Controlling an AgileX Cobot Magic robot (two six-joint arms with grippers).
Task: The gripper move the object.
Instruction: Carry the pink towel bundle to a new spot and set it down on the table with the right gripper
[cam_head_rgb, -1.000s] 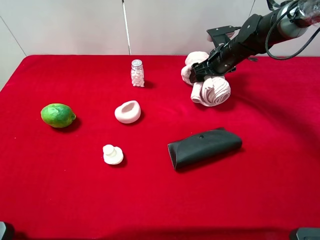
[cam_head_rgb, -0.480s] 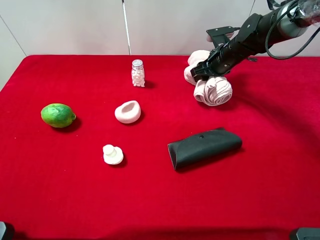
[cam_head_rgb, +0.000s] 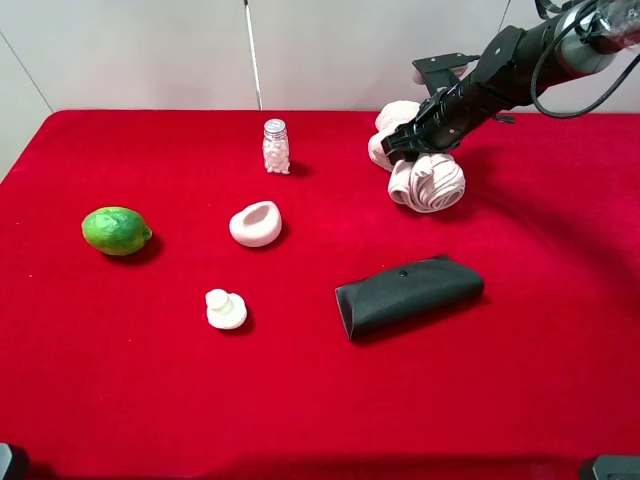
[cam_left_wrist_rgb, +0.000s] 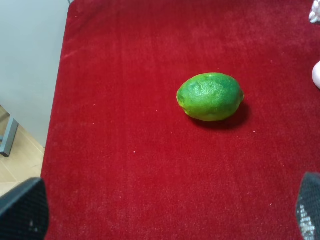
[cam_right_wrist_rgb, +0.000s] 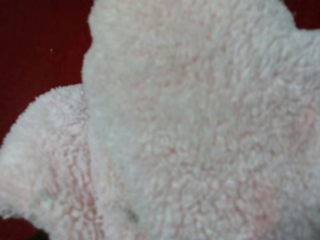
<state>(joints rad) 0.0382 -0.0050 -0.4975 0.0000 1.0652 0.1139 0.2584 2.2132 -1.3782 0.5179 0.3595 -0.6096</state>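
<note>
A red cloth-covered table (cam_head_rgb: 150, 400) fills the scene under a pale wall. A large grey and black robot arm (cam_head_rgb: 520, 60) with black cables reaches in from the far right corner, ending in the right gripper (cam_head_rgb: 415, 143).

A dark green-black folded pouch (cam_head_rgb: 410, 295) lies flat, well apart from the right gripper, on the side toward the table's front edge.

The pale pink towel dumbbell (cam_head_rgb: 435, 183) is at the right gripper itself. The black jaws are closed tight across its short middle, with one fluffy ball on the far side of the jaws and the other on the near side. The right wrist camera is filled with its terry pile (cam_right_wrist_rgb: 190, 125). It rests on the cloth.

A green lime (cam_head_rgb: 116, 230) sits farthest from the right gripper, across the table to the left. The left wrist camera looks down on it (cam_left_wrist_rgb: 210, 96), and the left gripper (cam_left_wrist_rgb: 166, 210) shows only two dark fingertips spread wide, holding nothing.

A white bowl-like shell (cam_head_rgb: 256, 223) lies between the lime and the right gripper. A small glass bottle of white pieces (cam_head_rgb: 274, 147) stands upright to the left of the right gripper. A small white knobbed piece (cam_head_rgb: 226, 309) sits nearer the front, beyond the shell.
</note>
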